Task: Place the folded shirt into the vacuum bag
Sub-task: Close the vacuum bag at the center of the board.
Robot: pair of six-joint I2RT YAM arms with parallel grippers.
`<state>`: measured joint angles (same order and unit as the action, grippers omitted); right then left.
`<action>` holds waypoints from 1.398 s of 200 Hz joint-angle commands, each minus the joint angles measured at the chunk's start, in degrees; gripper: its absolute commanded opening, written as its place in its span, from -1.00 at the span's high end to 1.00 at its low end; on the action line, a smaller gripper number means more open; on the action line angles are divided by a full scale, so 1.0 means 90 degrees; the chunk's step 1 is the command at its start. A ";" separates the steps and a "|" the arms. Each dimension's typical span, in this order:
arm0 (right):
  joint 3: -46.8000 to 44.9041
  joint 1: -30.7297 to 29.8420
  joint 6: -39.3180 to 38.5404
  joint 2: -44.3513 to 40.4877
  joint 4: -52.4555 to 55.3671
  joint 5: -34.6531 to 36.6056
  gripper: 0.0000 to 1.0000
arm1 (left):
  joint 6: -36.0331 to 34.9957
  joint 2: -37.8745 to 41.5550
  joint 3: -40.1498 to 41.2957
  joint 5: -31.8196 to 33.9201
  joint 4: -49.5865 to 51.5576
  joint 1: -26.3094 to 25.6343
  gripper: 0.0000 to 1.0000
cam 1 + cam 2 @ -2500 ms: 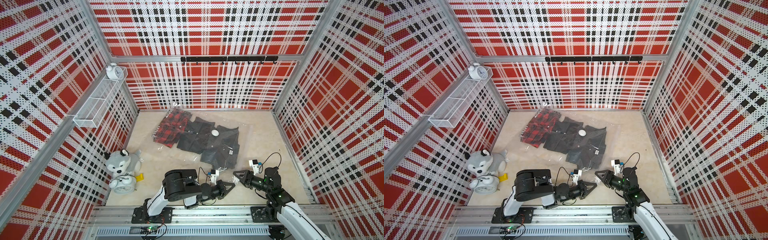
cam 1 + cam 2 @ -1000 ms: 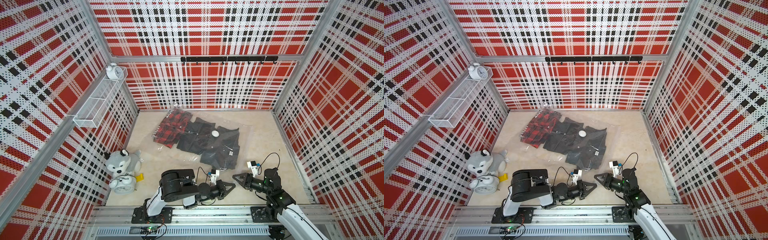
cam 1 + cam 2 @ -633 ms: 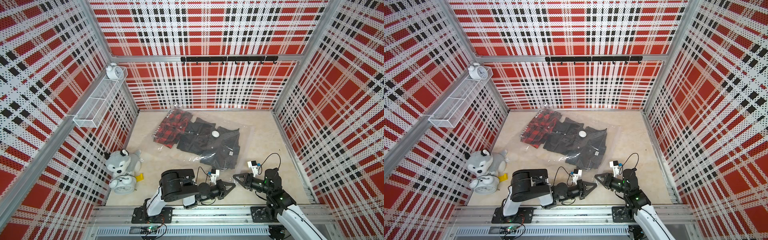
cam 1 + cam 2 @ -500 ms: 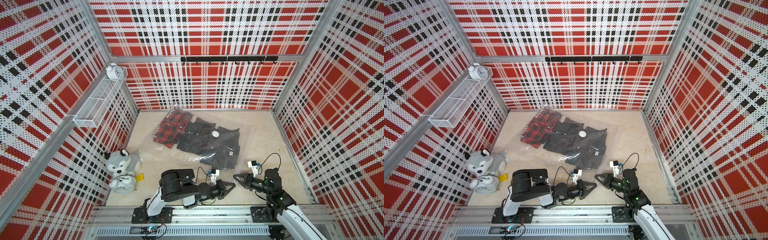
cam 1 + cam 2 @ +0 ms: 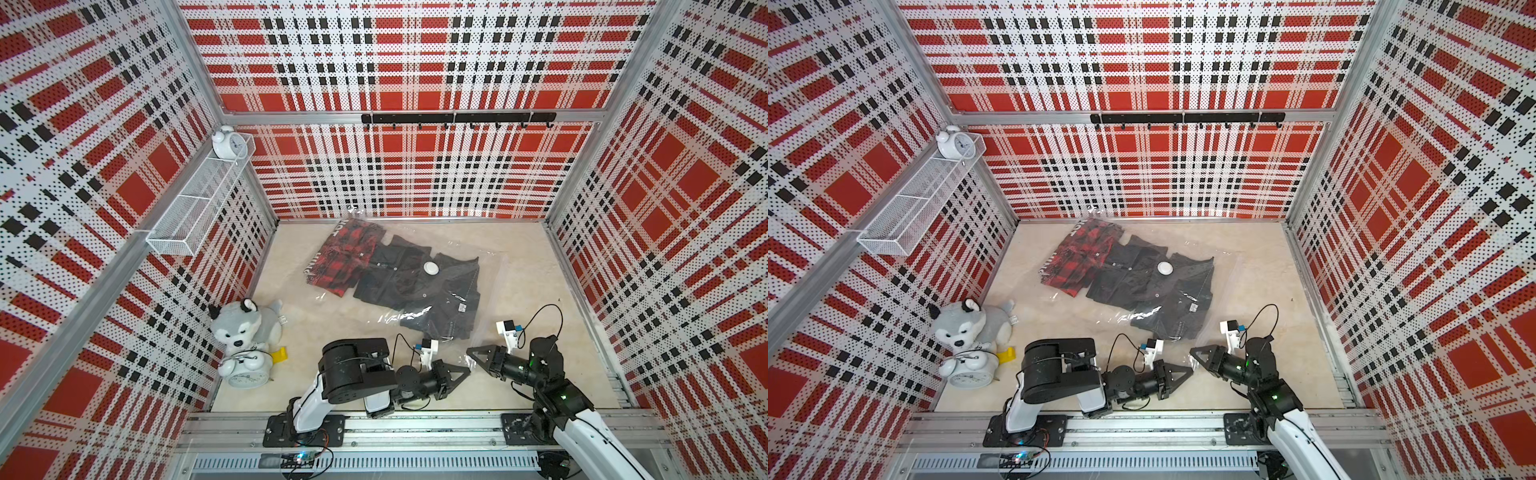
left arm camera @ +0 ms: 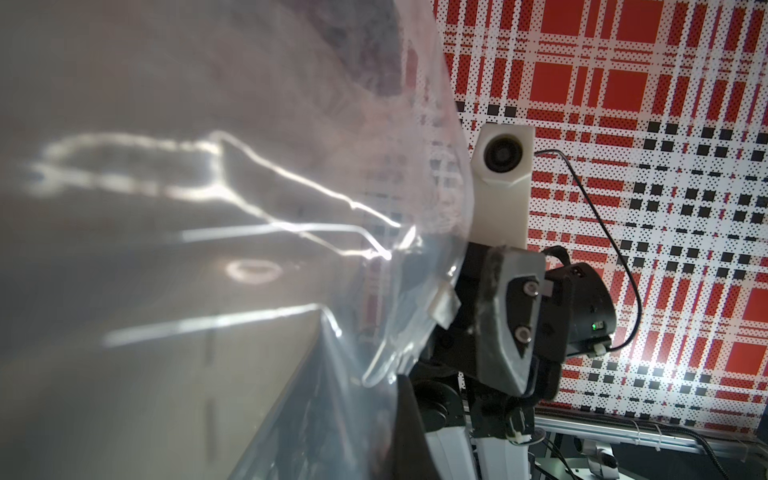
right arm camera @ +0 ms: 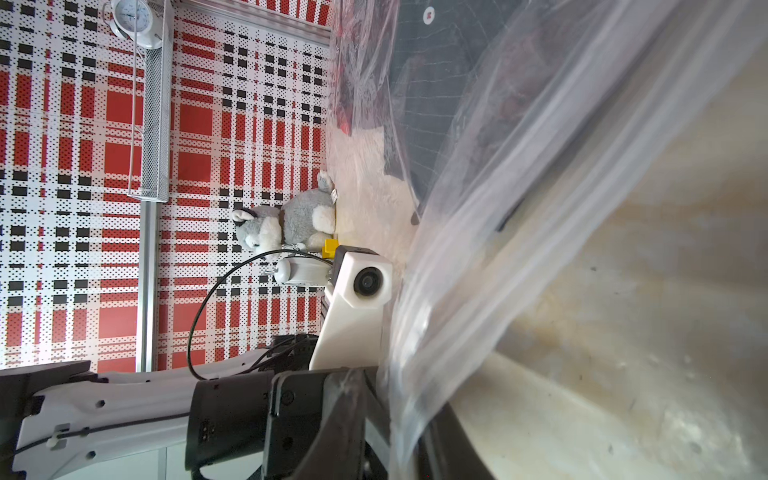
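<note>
The vacuum bag [image 5: 492,282] [image 5: 1225,286] lies flat on the beige table, with its white valve disc [image 5: 431,268] on top. Inside it, a dark folded shirt [image 5: 446,309] [image 5: 1179,311] lies nearest the mouth, beside more dark cloth and a red plaid garment [image 5: 340,262]. At the bag's near edge my left gripper [image 5: 464,371] [image 5: 1191,368] is shut on the film. My right gripper [image 5: 470,351] [image 5: 1192,352] faces it tip to tip, part open around bunched film [image 7: 415,374]. A small white slider clip [image 6: 444,305] sits on the edge by the right gripper.
A plush husky [image 5: 245,324], an alarm clock [image 5: 249,374] and a yellow block [image 5: 279,355] sit at the near left. A wire shelf [image 5: 199,203] with a white clock [image 5: 227,143] hangs on the left wall. A hook rail [image 5: 457,118] runs along the back.
The right gripper has edged slightly nearer the left gripper's tip. The film at the bag's near edge has shifted a little. The left arm has stayed put.
</note>
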<state>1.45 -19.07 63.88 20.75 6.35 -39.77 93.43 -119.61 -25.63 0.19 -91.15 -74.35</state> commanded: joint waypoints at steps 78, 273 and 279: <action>-0.0562 -0.0088 -0.0408 0.0008 0.1862 0.0015 0.50 | -0.0120 0.0097 0.0110 -0.0216 -0.1295 -0.0011 1.00; -0.0484 -0.0190 -0.0694 0.0244 0.2094 0.0049 0.55 | -0.0159 0.0220 0.0234 -0.0152 -0.1293 -0.0069 1.00; -0.0486 -0.0202 -0.0700 0.0253 0.2095 0.0044 0.50 | -0.0158 0.0233 0.0238 -0.0155 -0.1297 -0.0069 1.00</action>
<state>3.27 -20.05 58.50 23.14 11.20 -39.40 92.99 -118.91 -24.38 -0.78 -91.15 -74.43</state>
